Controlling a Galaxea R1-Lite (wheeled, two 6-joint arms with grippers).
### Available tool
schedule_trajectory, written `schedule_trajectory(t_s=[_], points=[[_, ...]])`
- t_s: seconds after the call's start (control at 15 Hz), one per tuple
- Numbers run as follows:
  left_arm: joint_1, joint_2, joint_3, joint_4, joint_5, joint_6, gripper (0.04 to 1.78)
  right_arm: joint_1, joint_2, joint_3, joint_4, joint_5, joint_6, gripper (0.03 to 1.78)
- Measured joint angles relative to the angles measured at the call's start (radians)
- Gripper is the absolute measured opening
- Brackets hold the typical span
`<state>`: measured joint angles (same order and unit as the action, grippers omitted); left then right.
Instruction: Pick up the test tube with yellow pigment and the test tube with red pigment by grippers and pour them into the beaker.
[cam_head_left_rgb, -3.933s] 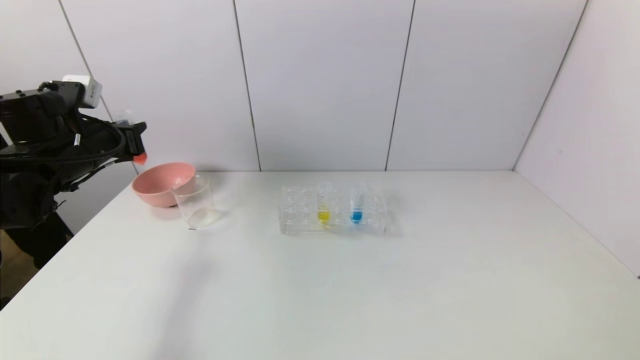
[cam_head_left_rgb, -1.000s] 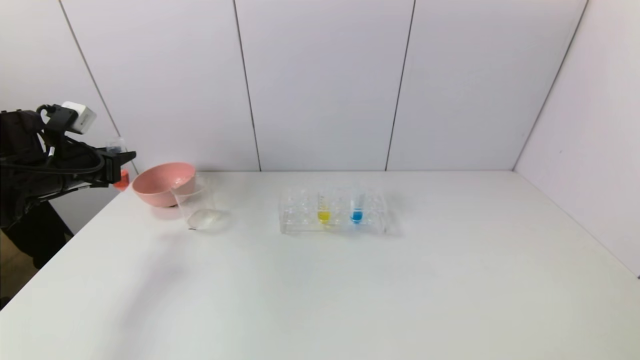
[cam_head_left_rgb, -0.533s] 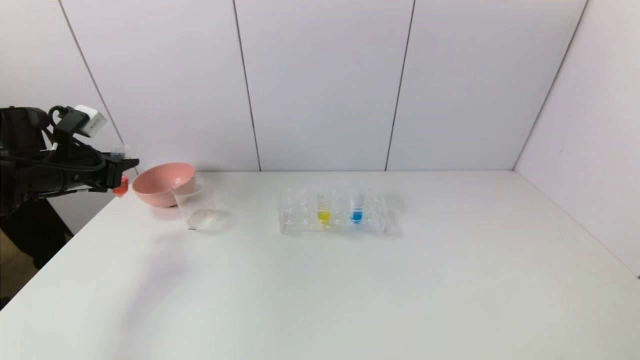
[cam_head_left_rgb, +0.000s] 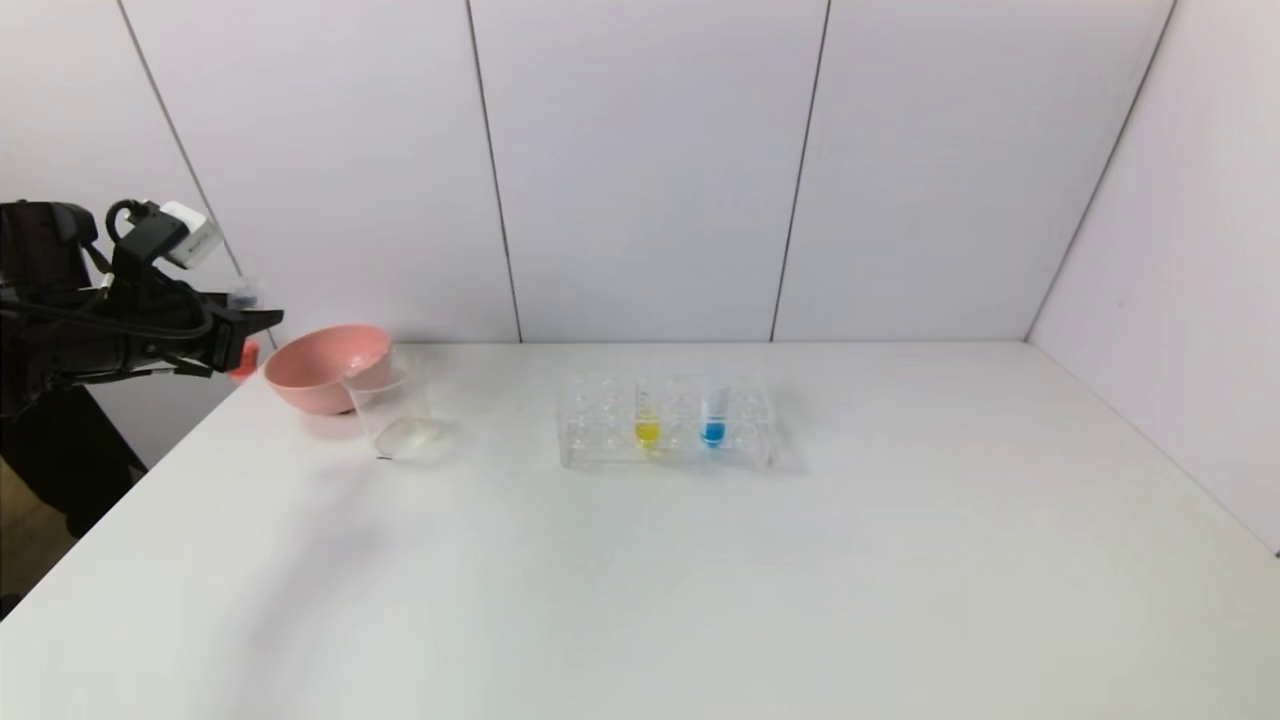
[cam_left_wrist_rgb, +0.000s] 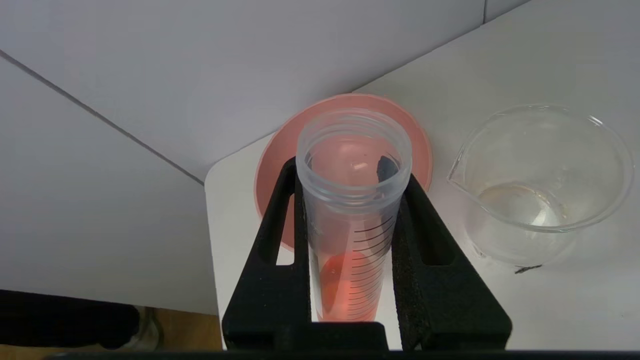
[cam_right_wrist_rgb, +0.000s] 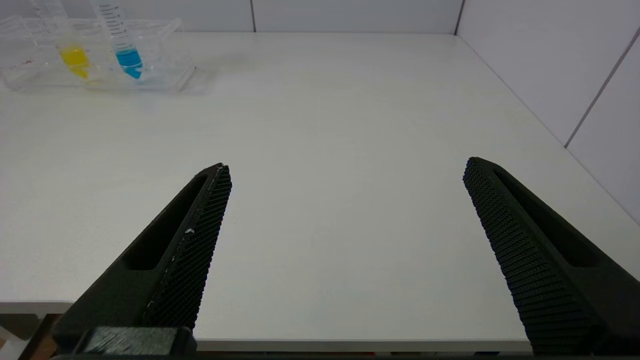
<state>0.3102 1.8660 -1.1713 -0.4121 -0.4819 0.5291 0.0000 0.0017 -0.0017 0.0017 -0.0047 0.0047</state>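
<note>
My left gripper (cam_head_left_rgb: 250, 335) is shut on the test tube with red pigment (cam_left_wrist_rgb: 350, 225) and holds it in the air off the table's far left corner, left of the pink bowl. The tube leans, with red-orange liquid low in it (cam_head_left_rgb: 244, 361). The clear beaker (cam_head_left_rgb: 392, 412) stands in front of the bowl and also shows in the left wrist view (cam_left_wrist_rgb: 540, 185). The test tube with yellow pigment (cam_head_left_rgb: 647, 412) stands in the clear rack (cam_head_left_rgb: 600, 425); it also shows in the right wrist view (cam_right_wrist_rgb: 74, 59). My right gripper (cam_right_wrist_rgb: 345, 172) is open and empty over the table's near edge.
A pink bowl (cam_head_left_rgb: 318, 362) sits at the far left corner, a small gap from the beaker. A blue-tipped tube (cam_head_left_rgb: 712, 412) stands in the rack to the right of the yellow one. Walls close the table at the back and on the right.
My left gripper with the red tube dropped lower and drew left, off the table's corner, then rose slightly and moved a little back toward the bowl. The right arm has not moved.
</note>
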Motion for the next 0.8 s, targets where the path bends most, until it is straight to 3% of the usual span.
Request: schedule_trajectory(t_s=[0.47,0.8], points=[[-0.008,0.008,-0.094,0.197,-0.035,0.161,0.47,0.0,0.0,0.0,0.0,0.0,0.0,1.7],[-0.031,0.027,-0.141,0.225,-0.087,0.246,0.47,0.0,0.0,0.0,0.0,0.0,0.0,1.7]])
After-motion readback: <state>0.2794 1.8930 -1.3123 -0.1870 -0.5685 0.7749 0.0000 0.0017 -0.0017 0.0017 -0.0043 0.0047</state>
